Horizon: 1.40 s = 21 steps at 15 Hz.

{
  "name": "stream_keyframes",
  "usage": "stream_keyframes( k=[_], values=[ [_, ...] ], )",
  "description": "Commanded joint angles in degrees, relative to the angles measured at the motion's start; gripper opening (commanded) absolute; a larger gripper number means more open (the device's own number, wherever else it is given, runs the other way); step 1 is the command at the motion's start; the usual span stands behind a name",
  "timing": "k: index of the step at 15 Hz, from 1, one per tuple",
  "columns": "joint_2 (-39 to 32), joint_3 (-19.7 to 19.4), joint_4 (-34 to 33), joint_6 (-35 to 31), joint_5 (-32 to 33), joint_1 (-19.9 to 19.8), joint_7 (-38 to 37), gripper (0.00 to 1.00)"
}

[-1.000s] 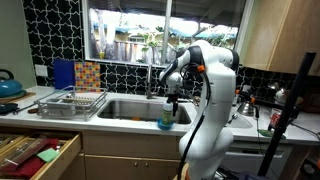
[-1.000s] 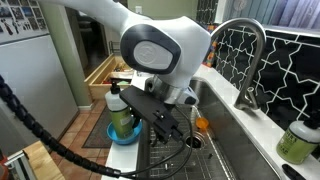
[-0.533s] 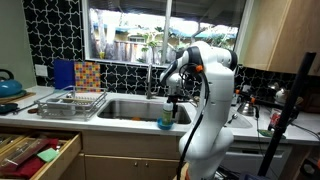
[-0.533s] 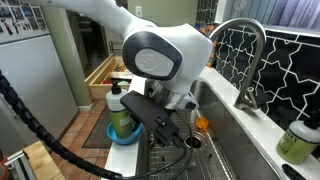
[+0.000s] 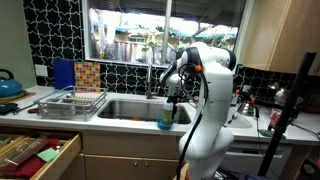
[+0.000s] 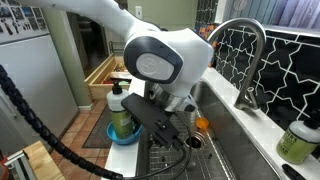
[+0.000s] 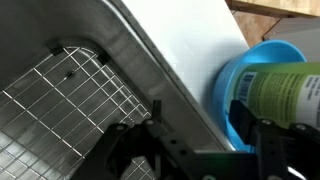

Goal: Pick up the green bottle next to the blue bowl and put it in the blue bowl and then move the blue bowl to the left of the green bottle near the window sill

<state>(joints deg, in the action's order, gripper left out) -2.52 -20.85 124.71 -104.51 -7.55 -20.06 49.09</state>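
Note:
The green bottle with a black cap stands upright inside the blue bowl on the counter edge beside the sink; both also show in the wrist view, bottle and bowl. My gripper hangs over the bowl's sink-side rim, jaws open, one finger over the bowl, the other over the sink; nothing is gripped. It sits low by the bowl in both exterior views. Another green bottle stands by the tile wall under the window sill.
The steel sink with a wire grid lies right beside the bowl. A tall faucet stands behind it. A dish rack, a blue kettle and an open drawer show further along.
The arm has shifted only slightly over the bowl. The bottle and the bowl have stayed where they were.

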Motion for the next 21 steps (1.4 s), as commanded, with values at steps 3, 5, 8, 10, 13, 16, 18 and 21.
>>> stream_keyframes(
  k=[3,5,8,10,13,16,18,21],
  values=[
    [-0.8,0.2,0.2,0.2,-1.7,-0.9,1.8,0.54],
    [-0.7,0.2,0.2,0.4,-1.9,-0.9,2.1,0.46],
    [-0.2,0.4,0.4,0.4,-2.0,-0.7,2.3,0.39],
    [0.3,0.5,0.6,0.4,-1.8,-0.6,2.4,0.38],
    [0.5,0.7,0.7,0.4,-1.7,-0.5,2.8,0.3],
    [0.5,0.8,0.7,0.3,-1.7,-0.5,3.2,0.24],
    [0.5,1.0,0.7,0.3,-1.6,-0.4,3.3,0.1],
    [0.2,1.3,0.6,0.3,-1.7,-0.3,3.5,0.0]
  ],
)
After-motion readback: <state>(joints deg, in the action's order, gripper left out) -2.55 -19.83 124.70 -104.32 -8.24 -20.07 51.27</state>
